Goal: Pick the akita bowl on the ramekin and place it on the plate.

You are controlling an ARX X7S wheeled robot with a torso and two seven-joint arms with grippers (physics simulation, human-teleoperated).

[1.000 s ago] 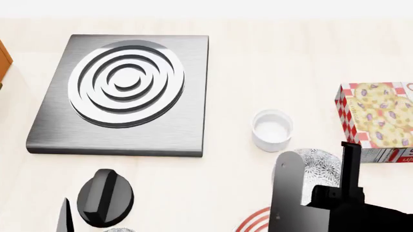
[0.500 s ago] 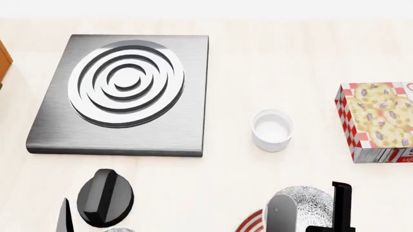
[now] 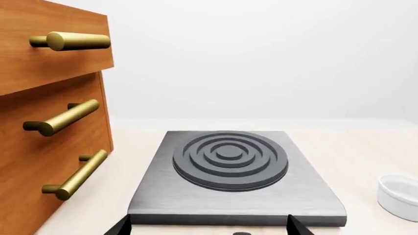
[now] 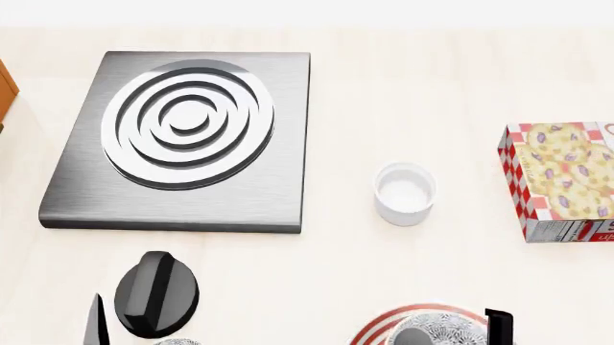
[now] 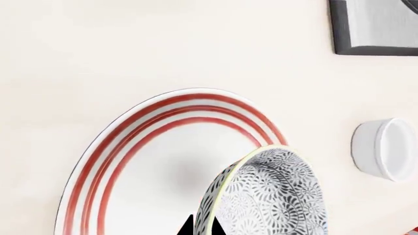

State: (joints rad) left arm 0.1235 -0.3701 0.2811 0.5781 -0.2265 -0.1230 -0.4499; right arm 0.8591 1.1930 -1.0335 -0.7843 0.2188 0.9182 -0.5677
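The akita bowl [image 5: 271, 193] was held over the plate [image 5: 140, 161], its rim pinched between the closed fingers of the right gripper [image 5: 201, 226]; whether the bowl touched the plate could not be told. The plate was seen at the near edge of the table [image 4: 461, 86]. Farther in, the ramekin [image 4: 404, 192] stood empty, apart from the plate. A cookie box [image 4: 561, 180] lay by the right edge, and a grey burner plate [image 4: 187, 136] lay toward the far left. The left gripper [image 3: 207, 226] was shown only by two fingertips set apart, with nothing between them.
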